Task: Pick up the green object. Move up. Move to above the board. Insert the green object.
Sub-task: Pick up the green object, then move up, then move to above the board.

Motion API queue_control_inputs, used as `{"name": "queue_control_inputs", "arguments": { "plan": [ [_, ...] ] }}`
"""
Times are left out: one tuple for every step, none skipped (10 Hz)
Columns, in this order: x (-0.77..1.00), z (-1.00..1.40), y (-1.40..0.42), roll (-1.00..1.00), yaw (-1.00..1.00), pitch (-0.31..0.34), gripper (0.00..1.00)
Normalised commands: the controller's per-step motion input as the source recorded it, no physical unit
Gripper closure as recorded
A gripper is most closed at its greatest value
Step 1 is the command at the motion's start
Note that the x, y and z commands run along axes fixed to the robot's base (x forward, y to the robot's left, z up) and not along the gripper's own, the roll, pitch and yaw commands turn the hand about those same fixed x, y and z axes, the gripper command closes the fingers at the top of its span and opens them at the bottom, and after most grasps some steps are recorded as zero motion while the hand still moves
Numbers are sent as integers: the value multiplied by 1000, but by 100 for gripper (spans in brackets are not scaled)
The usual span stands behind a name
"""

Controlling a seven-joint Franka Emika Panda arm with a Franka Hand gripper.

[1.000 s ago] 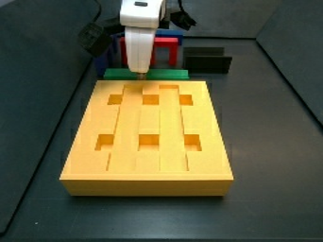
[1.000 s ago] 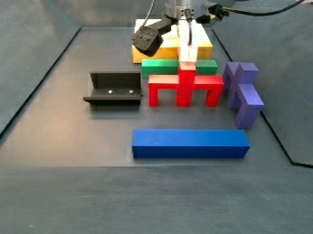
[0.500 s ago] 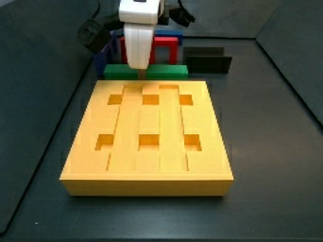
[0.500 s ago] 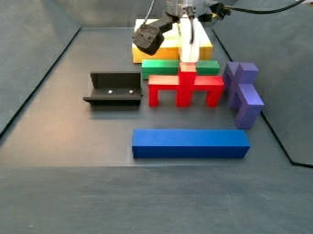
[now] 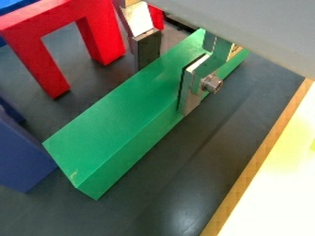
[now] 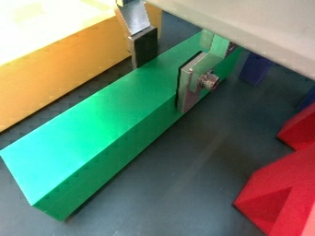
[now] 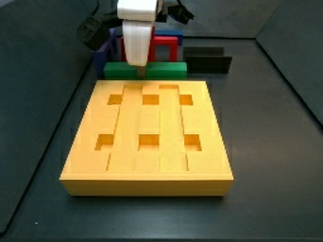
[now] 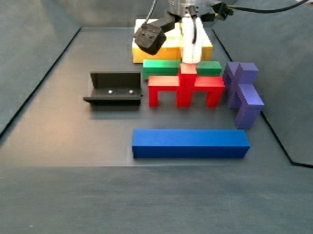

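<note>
The green object point(image 5: 123, 129) is a long flat bright-green bar lying along the far edge of the board, seen in both wrist views point(image 6: 99, 138) and both side views point(image 7: 164, 69) point(image 8: 166, 67). My gripper point(image 5: 170, 69) straddles the bar near its middle. Its silver fingers point(image 5: 197, 83) press on the bar's two long sides, so it is shut on the bar, which also shows in a wrist view point(image 6: 168, 69). In the side views the gripper point(image 7: 135, 57) point(image 8: 189, 50) hangs straight down over the bar. The yellow-orange board point(image 7: 127, 118) with six square holes lies beside it point(image 6: 50, 64).
A red pronged piece point(image 8: 184, 89) point(image 5: 62, 32) stands right beside the bar, opposite the board. A blue-purple block point(image 8: 242, 91), a long blue bar point(image 8: 189, 142) and the dark fixture point(image 8: 113, 89) stand further out. Grey walls ring the floor.
The gripper has risen a little over the last second. The green bar looks slightly higher with it. Nothing else has moved.
</note>
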Motion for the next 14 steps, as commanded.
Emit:
{"name": "queue_control_inputs", "arguments": {
  "plan": [
    [0, 0, 0, 0, 0, 0, 100],
    [0, 0, 0, 0, 0, 0, 100],
    [0, 0, 0, 0, 0, 0, 100],
    [0, 0, 0, 0, 0, 0, 100],
    [0, 0, 0, 0, 0, 0, 100],
    [0, 0, 0, 0, 0, 0, 100],
    [0, 0, 0, 0, 0, 0, 100],
    [0, 833, 0, 0, 0, 0, 100],
    [17, 795, -55, -16, 22, 6, 100],
    [-9, 655, -55, -36, 29, 23, 100],
    [12, 195, -6, -92, 10, 8, 100],
    [0, 1400, 0, 0, 0, 0, 100],
    [-3, 1400, 2, -1, -3, 10, 100],
    [-44, 1400, -2, -49, -9, 38, 100]
  ]
}}
